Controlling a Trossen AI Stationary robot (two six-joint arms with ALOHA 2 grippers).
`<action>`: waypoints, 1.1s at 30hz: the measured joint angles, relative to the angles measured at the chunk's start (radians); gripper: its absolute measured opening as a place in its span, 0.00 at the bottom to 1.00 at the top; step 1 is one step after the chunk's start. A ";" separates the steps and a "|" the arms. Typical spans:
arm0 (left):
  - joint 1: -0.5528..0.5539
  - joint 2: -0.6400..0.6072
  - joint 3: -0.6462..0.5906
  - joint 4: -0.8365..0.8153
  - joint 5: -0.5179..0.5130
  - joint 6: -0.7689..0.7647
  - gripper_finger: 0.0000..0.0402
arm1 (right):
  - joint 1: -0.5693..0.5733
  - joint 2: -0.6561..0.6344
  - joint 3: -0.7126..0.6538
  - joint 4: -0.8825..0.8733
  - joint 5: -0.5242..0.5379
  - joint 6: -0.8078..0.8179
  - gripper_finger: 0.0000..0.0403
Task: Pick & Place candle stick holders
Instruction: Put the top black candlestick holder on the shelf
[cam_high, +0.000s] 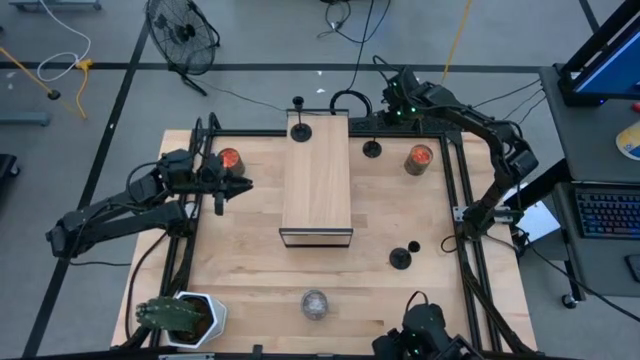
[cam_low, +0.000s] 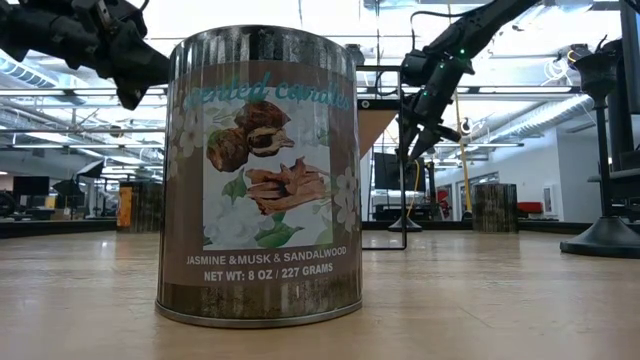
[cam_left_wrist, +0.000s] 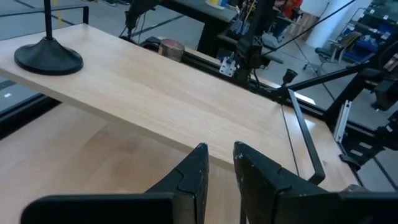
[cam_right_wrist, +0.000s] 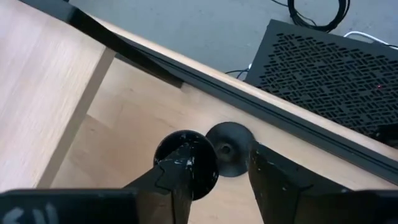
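Observation:
Three black candle stick holders show in the high view. One (cam_high: 299, 128) stands on its disc base at the far end of a raised wooden platform (cam_high: 317, 180). One (cam_high: 372, 148) stands on the table right of the platform, and one (cam_high: 401, 258) nearer the right edge. My right gripper (cam_right_wrist: 214, 168) hangs open above the far one, pointing steeply down, its fingers either side of the holder's round top (cam_right_wrist: 186, 163). My left gripper (cam_left_wrist: 219, 152) waits left of the platform, fingers narrowly apart and nothing between them. My right gripper comes at the holder from above. The holder's round top (cam_right_wrist: 198, 158) shows right beside one finger (cam_right_wrist: 165, 186), with a gap to the other. I cannot tell whether that finger touches it. The holder stands upright on its base (cam_right_wrist: 227, 149) on the table.
Two brownish jars with orange tops stand at the far left (cam_high: 230, 160) and far right (cam_high: 418, 158). A scented-candle tin (cam_high: 315, 303) fills the middle of the low view. A potted plant (cam_high: 180, 315) sits at the near left corner. Black rails (cam_high: 450, 190) frame the table.

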 joint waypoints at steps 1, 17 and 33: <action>0.000 0.000 0.000 0.000 0.000 -0.006 0.20 | 0.000 0.000 0.000 0.004 0.000 0.000 0.33; 0.000 0.000 0.000 0.000 0.000 -0.010 0.20 | 0.009 0.001 0.000 0.010 -0.010 -0.050 0.03; 0.000 0.000 0.000 0.001 -0.005 -0.007 0.20 | 0.023 -0.127 -0.005 -0.050 0.025 -0.068 0.00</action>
